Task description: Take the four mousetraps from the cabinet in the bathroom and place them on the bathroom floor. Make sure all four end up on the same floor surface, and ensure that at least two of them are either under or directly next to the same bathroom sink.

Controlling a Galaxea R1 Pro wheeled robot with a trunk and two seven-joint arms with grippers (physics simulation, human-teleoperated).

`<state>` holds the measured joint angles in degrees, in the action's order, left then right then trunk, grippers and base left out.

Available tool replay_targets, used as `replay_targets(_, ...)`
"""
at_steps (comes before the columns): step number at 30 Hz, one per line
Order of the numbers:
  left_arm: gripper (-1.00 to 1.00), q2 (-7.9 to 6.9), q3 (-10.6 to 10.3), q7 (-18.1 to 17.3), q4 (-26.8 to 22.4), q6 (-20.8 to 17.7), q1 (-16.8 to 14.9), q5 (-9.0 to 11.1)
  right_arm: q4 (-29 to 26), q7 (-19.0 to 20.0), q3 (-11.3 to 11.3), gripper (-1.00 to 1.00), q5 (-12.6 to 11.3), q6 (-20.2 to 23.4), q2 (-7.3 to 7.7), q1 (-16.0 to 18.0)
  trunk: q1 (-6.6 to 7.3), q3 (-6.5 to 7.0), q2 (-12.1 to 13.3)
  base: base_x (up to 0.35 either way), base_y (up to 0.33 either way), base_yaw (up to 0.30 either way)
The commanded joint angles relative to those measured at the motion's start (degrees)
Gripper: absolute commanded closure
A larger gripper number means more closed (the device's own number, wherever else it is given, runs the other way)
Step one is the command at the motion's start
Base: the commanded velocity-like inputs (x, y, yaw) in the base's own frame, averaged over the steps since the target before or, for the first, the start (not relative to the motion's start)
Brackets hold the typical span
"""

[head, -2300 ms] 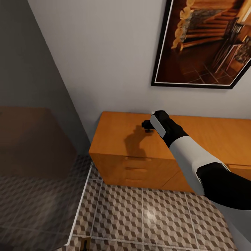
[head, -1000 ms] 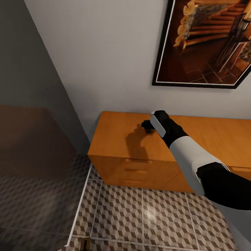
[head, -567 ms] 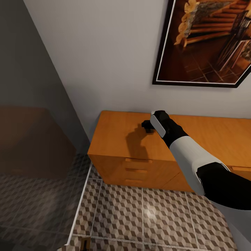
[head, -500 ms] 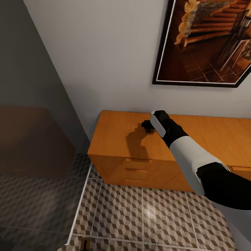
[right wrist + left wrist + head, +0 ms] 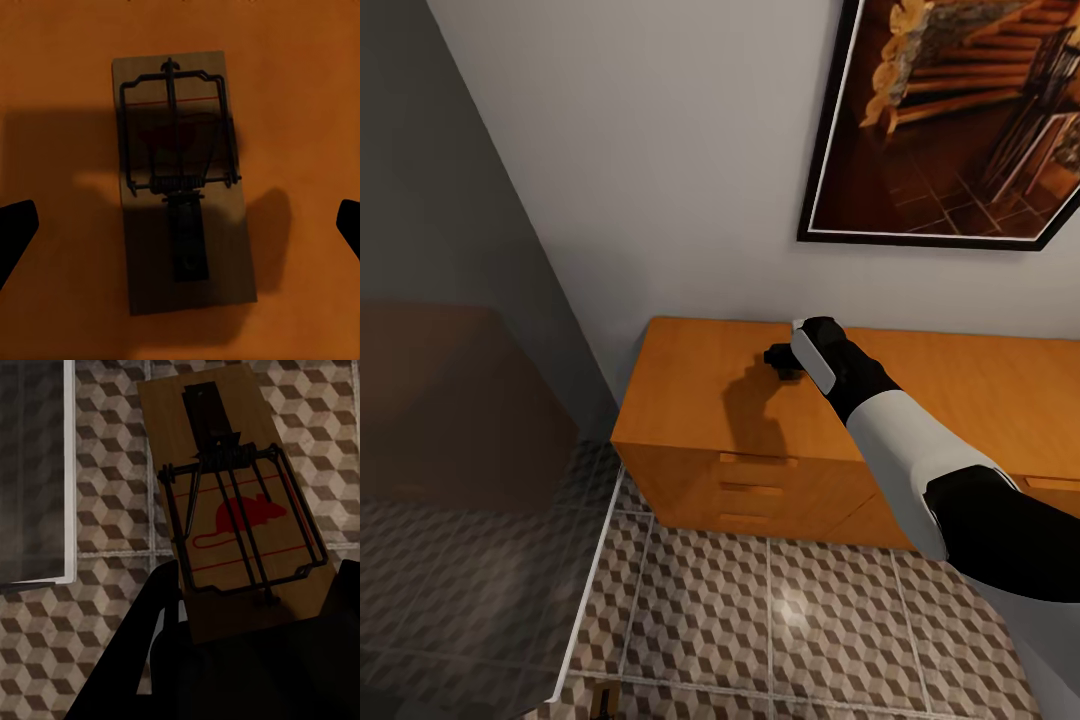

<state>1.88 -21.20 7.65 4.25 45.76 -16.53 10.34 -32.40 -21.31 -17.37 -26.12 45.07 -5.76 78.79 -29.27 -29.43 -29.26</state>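
Observation:
On the flat top of the orange-brown cabinet [image 5: 700, 400] lies a mousetrap [image 5: 184, 187], a small wooden board with a dark wire spring. My right gripper [image 5: 182, 229] hovers open directly over it, one dark fingertip [image 5: 15, 232] on each side and clear of the board. From the head, the right gripper [image 5: 780, 362] is over the cabinet's left part. My left gripper [image 5: 251, 615] is shut on a second mousetrap [image 5: 240, 510] printed with a red mouse, held above the cube-patterned floor [image 5: 112, 660]. Its tip [image 5: 603, 700] shows at the head view's lower edge.
A tinted glass partition [image 5: 460, 400] with a white floor strip [image 5: 585, 600] stands left of the cabinet. A framed picture [image 5: 950, 120] hangs on the wall above it. Slim drawer handles [image 5: 758, 460] face the tiled floor [image 5: 780, 610].
The whole view has shifted very slightly. My right gripper has edged a touch to the left over the cabinet top; nothing was taken hold of or let go.

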Motion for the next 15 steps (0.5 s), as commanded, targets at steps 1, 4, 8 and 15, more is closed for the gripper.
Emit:
replay_targets(1, 1.0, 0.05, -0.51, 0.23, 0.23, 0.32, -0.08, 0.29, -0.04, -0.51, -0.3, -1.0, -0.6, 0.12, 0.04, 0.05, -0.02, -0.07, -0.08, 0.0, 0.0, 0.0)
replay_targets(4, 1.0, 0.05, -0.51, 0.22, 0.23, 0.32, -0.08, 0.29, -0.04, -0.49, -0.3, -1.0, -0.58, 0.11, 0.05, 0.05, -0.02, -0.07, -0.08, 0.0, 0.0, 0.0)
replay_targets(8, 1.0, 0.05, -0.51, 0.22, 0.23, 0.32, -0.08, 0.29, 0.02, -0.49, -0.3, -1.0, -0.59, 0.11, 0.05, 0.05, -0.02, -0.07, -0.08, 0.0, 0.0, 0.0)
replay_targets(15, 1.0, 0.05, -0.51, 0.22, 0.23, 0.31, -0.08, 0.29, 0.08, -0.48, -0.3, -1.0, -0.57, 0.11, 0.11, 0.05, -0.02, -0.07, -0.08, 0.0, 0.0, 0.0)
